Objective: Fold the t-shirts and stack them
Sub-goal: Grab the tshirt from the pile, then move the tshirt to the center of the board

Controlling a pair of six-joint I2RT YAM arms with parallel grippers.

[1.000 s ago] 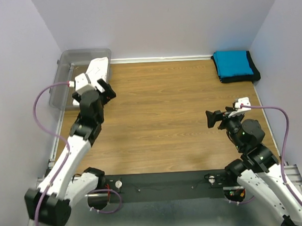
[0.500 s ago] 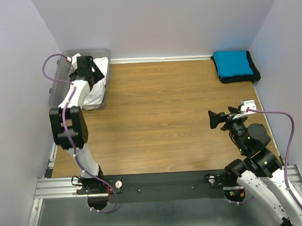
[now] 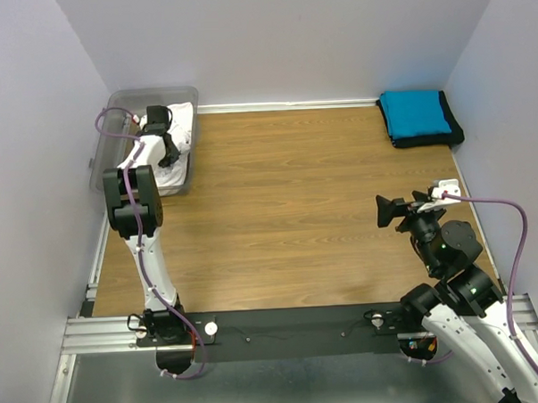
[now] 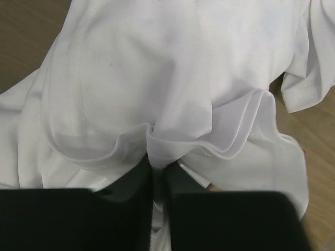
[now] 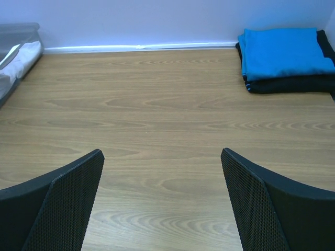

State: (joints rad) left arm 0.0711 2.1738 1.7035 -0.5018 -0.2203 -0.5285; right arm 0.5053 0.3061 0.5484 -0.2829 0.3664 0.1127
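Your left gripper [image 4: 159, 167] is pinched tight on a soft, rippled fold of the white t-shirt [image 4: 157, 78], which lies crumpled in the clear plastic bin [image 3: 122, 105] at far left. Your right gripper [image 5: 161, 154] hangs over the woodgrain table [image 5: 157, 104] at near right, its mesh-textured jaws wide apart. At far right, the blue t-shirt [image 5: 282, 52] sits squarely folded on the black t-shirt [image 5: 293, 84].

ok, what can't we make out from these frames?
- Top view: the left arm covers much of the white t-shirt in the clear bin, so the pinch point is hidden.
- Left wrist: the left jaws' dark bodies hide how many cloth layers they pinch. No neck label shows.
- Top and right wrist: the blue t-shirt covers the black t-shirt; only its edges show.
- Right wrist: the left edge cuts off the bin.
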